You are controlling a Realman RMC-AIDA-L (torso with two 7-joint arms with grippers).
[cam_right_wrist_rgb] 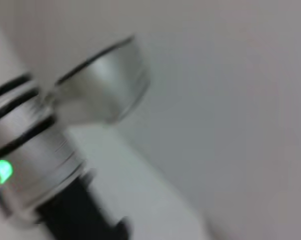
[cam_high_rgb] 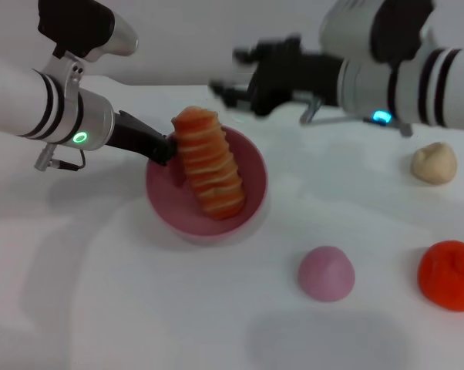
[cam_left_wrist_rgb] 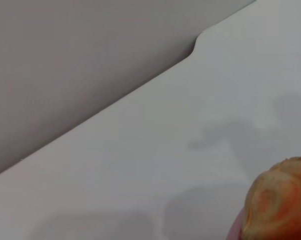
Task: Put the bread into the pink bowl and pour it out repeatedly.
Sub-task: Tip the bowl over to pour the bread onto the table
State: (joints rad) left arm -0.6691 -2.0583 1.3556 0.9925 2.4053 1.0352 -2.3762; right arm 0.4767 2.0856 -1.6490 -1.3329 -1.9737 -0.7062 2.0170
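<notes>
Nearest the head camera: small solid pink dome (cam_high_rgb: 326,273), on the table (cam_high_rgb: 139,308) in front of and to the right of the pink bowl (cam_high_rgb: 251,173). Red-orange lump (cam_high_rgb: 449,274) sits further right of the bowl, well apart from it. Beige lump (cam_high_rgb: 434,163) lies right of the bowl, level with its far rim.

Pink bowl: tipped toward the camera, interior visible. Bread (cam_high_rgb: 210,162) lies across it, striped side up, near end down inside the bowl, far end propped over the far-left rim. Left wrist view catches only one end of the bread and a sliver of bowl rim.

Left gripper (cam_high_rgb: 163,146): at the bowl's left rim, fingers reaching to the rim beside the bread's raised end. Looks like a pinch on the rim, but contact is hidden behind the bread; the jaws are nearly closed.

Right gripper (cam_high_rgb: 226,91): in the air beyond the bowl's far rim, clear of bowl and bread, carrying nothing. Motion-blurred; its jaws are partly open, cannot tell whether they are moving.

Judgement: bread is in the bowl, so the placing half looks done and the pouring half is in hand, left arm working the bowl. Next move calls for a firm rim hold and further tilt so the bread slides out onto bare table, away from the dome.
</notes>
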